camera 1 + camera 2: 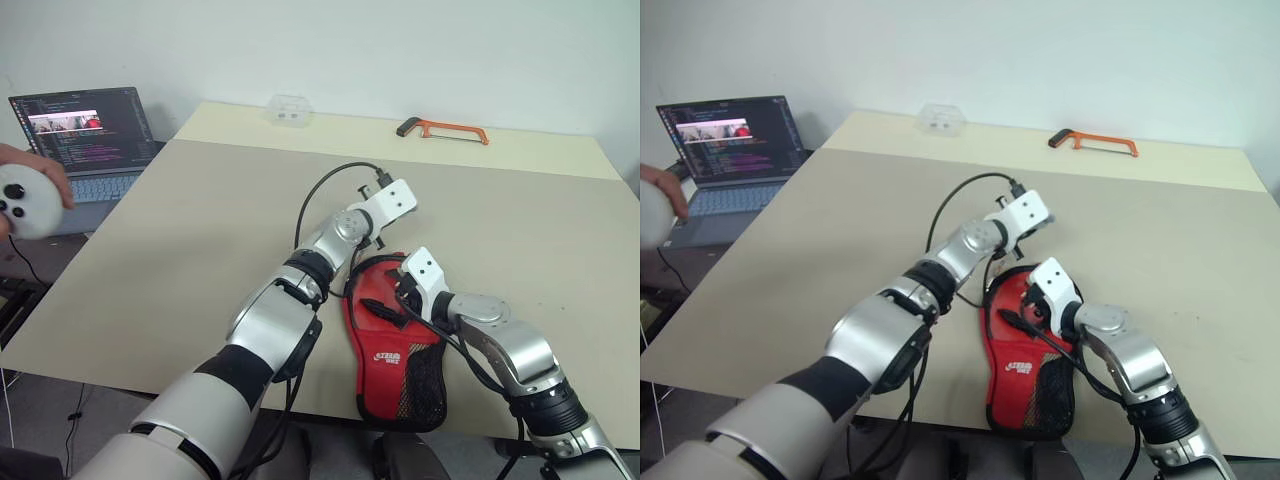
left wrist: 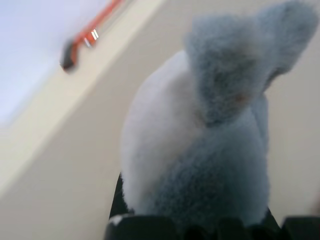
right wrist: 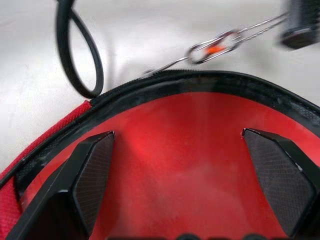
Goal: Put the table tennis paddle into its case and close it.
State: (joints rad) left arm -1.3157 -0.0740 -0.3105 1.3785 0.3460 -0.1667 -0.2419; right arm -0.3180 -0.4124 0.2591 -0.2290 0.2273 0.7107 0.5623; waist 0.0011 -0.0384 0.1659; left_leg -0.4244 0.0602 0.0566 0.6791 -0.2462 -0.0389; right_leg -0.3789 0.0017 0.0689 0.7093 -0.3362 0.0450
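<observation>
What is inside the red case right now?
A smooth red surface, likely the paddle's face, shows inside the case rim; the open right gripper hovers there. The handle is hidden.

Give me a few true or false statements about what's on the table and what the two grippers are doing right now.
1. The case lies red face up near the table's front edge. True.
2. The right gripper is shut. False: its fingers stand wide apart over red rubber inside the case's zip rim.
3. An orange hacksaw lies at the table's far side. True.
4. The laptop is closed. False: it is open, screen lit.
5. The left gripper is beyond the case's round end. True.
</observation>
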